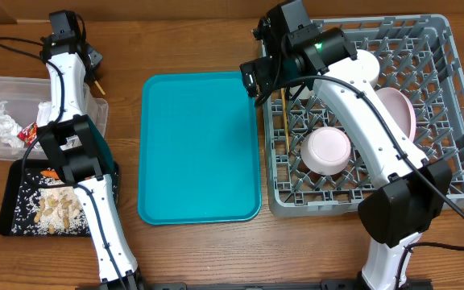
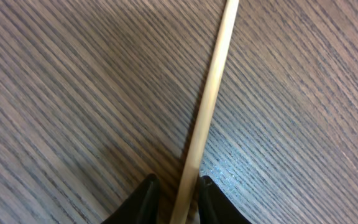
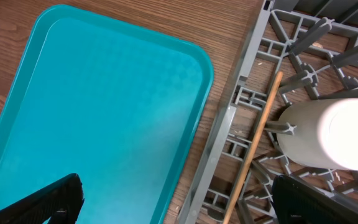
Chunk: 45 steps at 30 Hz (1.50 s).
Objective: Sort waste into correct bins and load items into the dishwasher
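No legible text or labels anywhere.

On my screens both arms are white shells with bulky black joints, left arm and right arm alike. A green light glows on the right arm's black wrist block. A thin black cable loops beside the right arm, and a second one runs off the left. The left gripper and right gripper have matte black fingers.

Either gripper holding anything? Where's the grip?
Left gripper is closing on a chopstick near one end. Right gripper is open, holding nothing.
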Tool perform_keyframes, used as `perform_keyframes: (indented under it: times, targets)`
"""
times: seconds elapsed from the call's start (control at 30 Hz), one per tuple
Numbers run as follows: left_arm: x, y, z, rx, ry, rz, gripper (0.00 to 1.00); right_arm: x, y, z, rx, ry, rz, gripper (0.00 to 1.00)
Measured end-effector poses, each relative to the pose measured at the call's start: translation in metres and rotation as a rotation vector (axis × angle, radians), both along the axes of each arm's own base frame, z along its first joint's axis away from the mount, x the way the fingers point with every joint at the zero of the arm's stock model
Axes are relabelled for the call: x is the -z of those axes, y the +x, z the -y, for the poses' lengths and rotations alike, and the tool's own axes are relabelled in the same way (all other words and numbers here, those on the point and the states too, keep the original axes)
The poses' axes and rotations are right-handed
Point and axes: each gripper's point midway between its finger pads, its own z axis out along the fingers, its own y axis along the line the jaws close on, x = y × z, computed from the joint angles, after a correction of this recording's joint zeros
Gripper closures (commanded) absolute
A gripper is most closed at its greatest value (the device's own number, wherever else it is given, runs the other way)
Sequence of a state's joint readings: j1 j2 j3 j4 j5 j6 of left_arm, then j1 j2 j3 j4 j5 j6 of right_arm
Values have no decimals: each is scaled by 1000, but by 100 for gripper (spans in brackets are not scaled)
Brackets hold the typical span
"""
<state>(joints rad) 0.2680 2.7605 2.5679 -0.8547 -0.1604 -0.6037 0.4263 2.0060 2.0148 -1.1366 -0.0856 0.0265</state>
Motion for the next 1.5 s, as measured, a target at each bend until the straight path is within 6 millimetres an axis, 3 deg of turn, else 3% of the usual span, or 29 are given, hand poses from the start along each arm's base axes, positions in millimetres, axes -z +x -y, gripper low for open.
perform_keyframes:
  times: [0.27,0.53,0.7,0.83,1.07,1.5]
  targets:
    - [1,-1,0,0,-2,-4,96,0,0,0,1,0,0,0]
    - [-4,2,0,0,2,9,96,0,0,0,0,-1,0,0]
    - [-36,18,0,20,1,91,96,0,0,0,1,-1,-1,0]
    - [-91,29,9,55,-8,191,96,0,0,0,0,-1,0,0]
    - [-156,23,45,142,-67,273,96,0,0,0,0,0,0,0]
    - [-162,24,158,361,-167,235,96,0,0,0,0,-1,0,0]
